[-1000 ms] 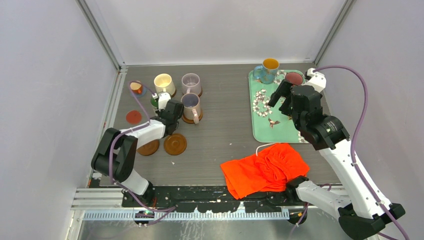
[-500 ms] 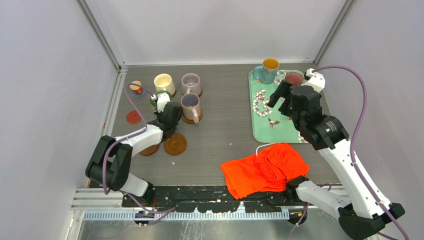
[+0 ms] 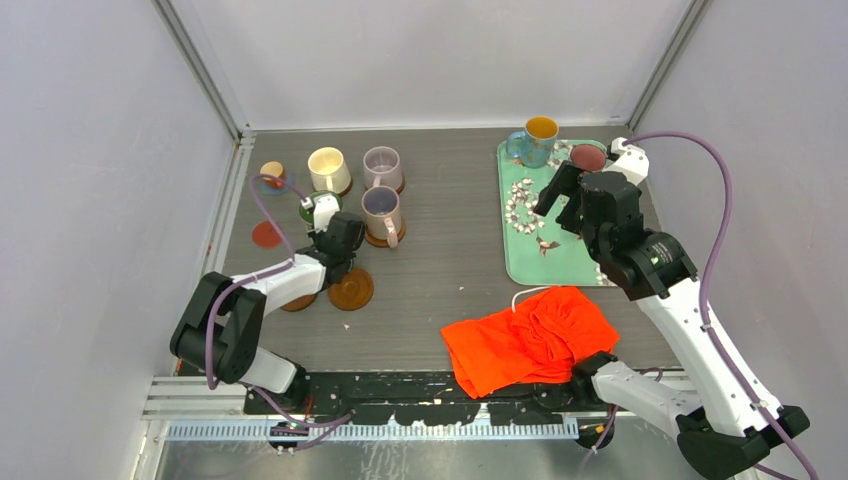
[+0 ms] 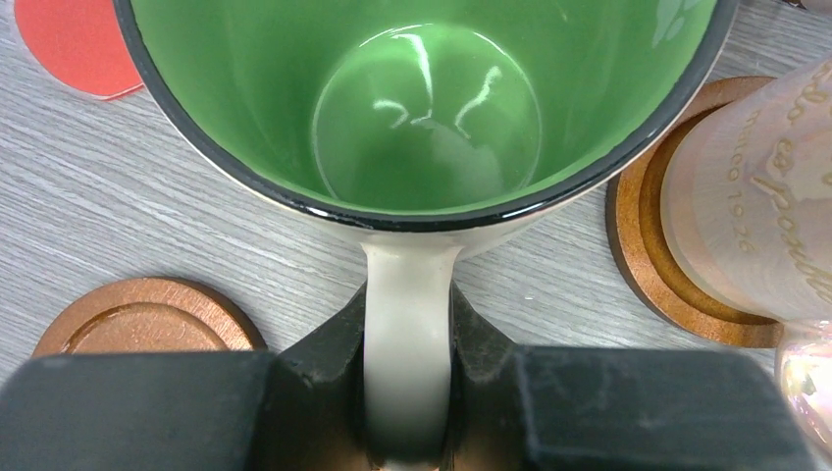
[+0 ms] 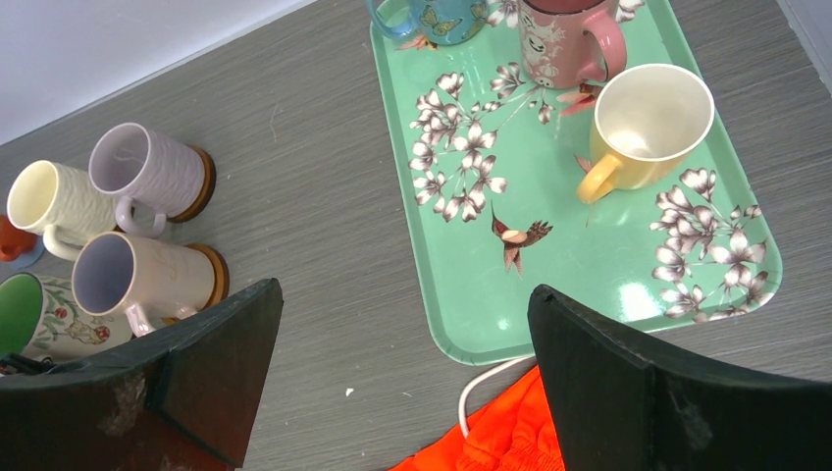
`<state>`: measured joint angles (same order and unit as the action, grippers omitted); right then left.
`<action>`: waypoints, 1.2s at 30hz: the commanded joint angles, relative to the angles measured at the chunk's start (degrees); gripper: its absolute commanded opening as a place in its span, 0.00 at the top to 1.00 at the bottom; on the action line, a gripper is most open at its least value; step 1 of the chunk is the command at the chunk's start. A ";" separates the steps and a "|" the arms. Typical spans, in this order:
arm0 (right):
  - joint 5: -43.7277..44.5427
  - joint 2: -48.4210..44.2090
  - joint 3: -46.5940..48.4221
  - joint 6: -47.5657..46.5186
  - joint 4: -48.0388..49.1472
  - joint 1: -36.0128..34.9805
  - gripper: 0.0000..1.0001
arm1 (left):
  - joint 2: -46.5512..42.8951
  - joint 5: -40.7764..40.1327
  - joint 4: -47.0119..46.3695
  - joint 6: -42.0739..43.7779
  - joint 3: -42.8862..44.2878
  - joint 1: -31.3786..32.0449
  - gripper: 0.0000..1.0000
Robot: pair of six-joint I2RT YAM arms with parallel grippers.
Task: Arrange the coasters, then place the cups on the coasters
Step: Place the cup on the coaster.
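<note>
My left gripper (image 3: pixel 325 222) (image 4: pixel 410 339) is shut on the pale handle of the green-inside cup (image 3: pixel 317 208) (image 4: pixel 432 108). That cup is among the cups at the table's left, and I cannot tell whether it rests on the table. Two bare brown coasters (image 3: pixel 350 288) (image 3: pixel 297 299) lie just near of it, one of them (image 4: pixel 147 316) in the left wrist view. A red coaster (image 3: pixel 266 234) lies to the left. The cream cup (image 3: pixel 328 168) and two lilac cups (image 3: pixel 382 165) (image 3: pixel 381 210) stand on coasters. My right gripper (image 3: pixel 562 190) (image 5: pixel 402 383) hangs open over the tray.
The teal floral tray (image 3: pixel 530 255) at the right holds a blue cup with an orange inside (image 3: pixel 537 140), a pink-maroon cup (image 3: pixel 588 157) and a yellow cup (image 5: pixel 648 123). A tiny orange cup (image 3: pixel 272 172) sits on a blue disc. An orange cloth (image 3: pixel 530 338) lies near the front edge.
My left gripper has drawn the green-inside cup a little toward the near side. The right arm has not moved.
</note>
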<state>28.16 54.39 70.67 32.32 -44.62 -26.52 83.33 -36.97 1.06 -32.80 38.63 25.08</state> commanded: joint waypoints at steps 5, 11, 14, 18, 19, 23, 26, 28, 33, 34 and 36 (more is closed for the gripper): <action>-0.13 -0.20 0.17 0.82 1.55 0.02 0.00 | -0.85 -3.70 -9.00 -1.38 1.18 0.14 1.00; -0.30 0.09 -0.09 0.90 1.73 0.05 0.00 | -0.35 -2.75 -8.02 -2.37 0.71 0.23 1.00; -0.40 0.16 -0.23 0.88 1.82 0.04 0.00 | -0.18 -2.14 -7.66 -2.73 0.32 0.30 1.00; -0.48 0.30 -0.27 0.97 1.97 0.07 0.00 | 0.12 -1.97 -6.31 -4.05 0.18 0.32 1.00; -0.52 0.38 -0.27 0.97 1.99 0.07 0.00 | 0.20 -1.94 -6.07 -4.30 0.10 0.32 0.99; -0.65 0.53 -0.35 0.99 2.08 0.01 0.00 | -0.03 -2.13 -5.52 -5.10 -0.38 0.32 0.99; -0.66 0.53 -0.41 0.95 2.15 0.02 0.00 | -0.48 -2.39 -5.17 -5.39 -0.69 0.32 0.96; -0.74 0.63 -0.45 0.99 2.25 0.07 0.00 | -0.57 -2.49 -4.74 -5.48 -0.67 0.32 0.94; -0.98 0.80 -0.54 1.08 2.39 0.07 0.00 | -0.54 -2.57 -3.76 -5.91 -0.66 0.32 0.90; -1.00 0.87 -0.49 1.08 2.41 0.04 0.00 | -0.54 -2.58 -3.56 -5.96 -0.71 0.32 0.89; -1.01 0.86 -0.45 1.08 2.51 0.04 0.00 | -0.62 -2.74 -3.29 -6.13 -0.83 0.32 0.88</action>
<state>27.33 55.16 69.73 32.95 -44.38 -26.52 83.88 -36.69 -0.19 -36.93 38.06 25.12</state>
